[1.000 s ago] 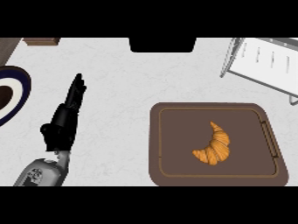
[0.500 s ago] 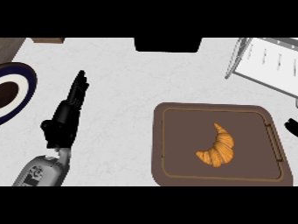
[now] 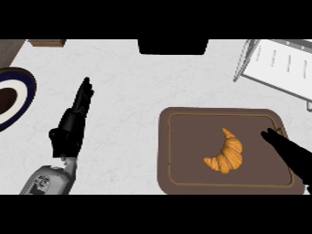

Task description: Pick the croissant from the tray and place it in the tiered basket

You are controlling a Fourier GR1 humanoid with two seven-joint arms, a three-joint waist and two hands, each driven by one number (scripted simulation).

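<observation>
Golden croissant [image 3: 226,151] is seen lying mid-way across the tray [image 3: 164,151], untouched. The right hand [image 3: 294,155] is held just beside it, fingers straight, nothing gripped: the reach is judged in hand. Next, fingers must be curled round it. The left hand [image 3: 74,121] is rested open at the left.

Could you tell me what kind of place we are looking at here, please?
Most likely a kitchen counter: a pale worktop bearing a brown tray with a croissant, a blue-rimmed plate, and a wire tiered basket.
</observation>
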